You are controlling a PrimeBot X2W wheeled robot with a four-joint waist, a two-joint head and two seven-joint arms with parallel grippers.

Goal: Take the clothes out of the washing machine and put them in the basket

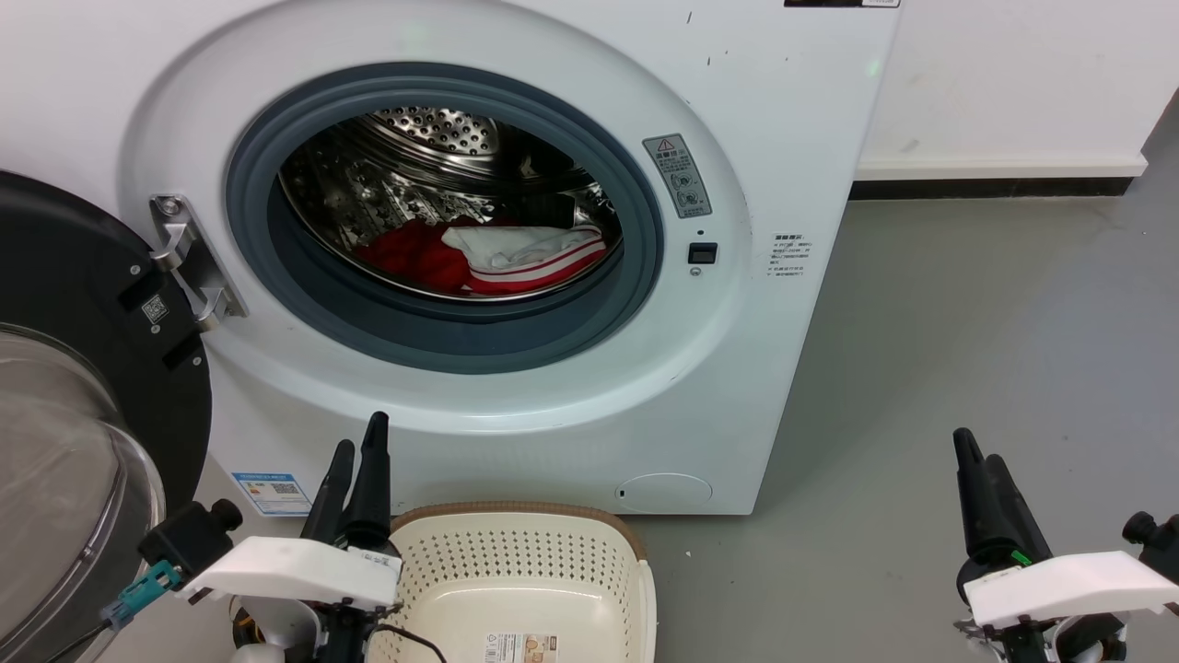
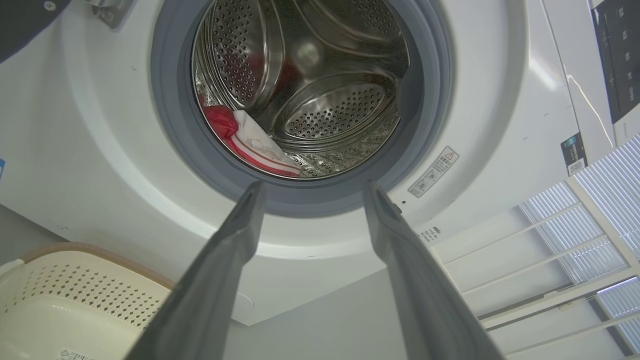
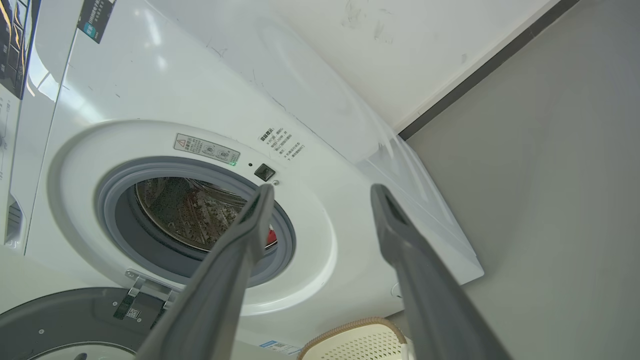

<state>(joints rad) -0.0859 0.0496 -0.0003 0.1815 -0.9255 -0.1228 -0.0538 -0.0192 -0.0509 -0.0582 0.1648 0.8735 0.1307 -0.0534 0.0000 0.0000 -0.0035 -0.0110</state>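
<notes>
The clothes [image 1: 484,258] lie heaped at 6 o'clock in the drum [image 1: 442,129] of the washing machine [image 1: 737,368]. The basket [image 1: 516,508] stands on the floor at 6 o'clock below the porthole, no garment in it. The left gripper [image 2: 315,185] and right gripper [image 3: 324,187] wait outside, both spread and holding nothing. The fabric looks light and limp. Pinch a raised fold near the white panel, since loose ends may trail and catch on the gasket [image 1: 442,336].
</notes>
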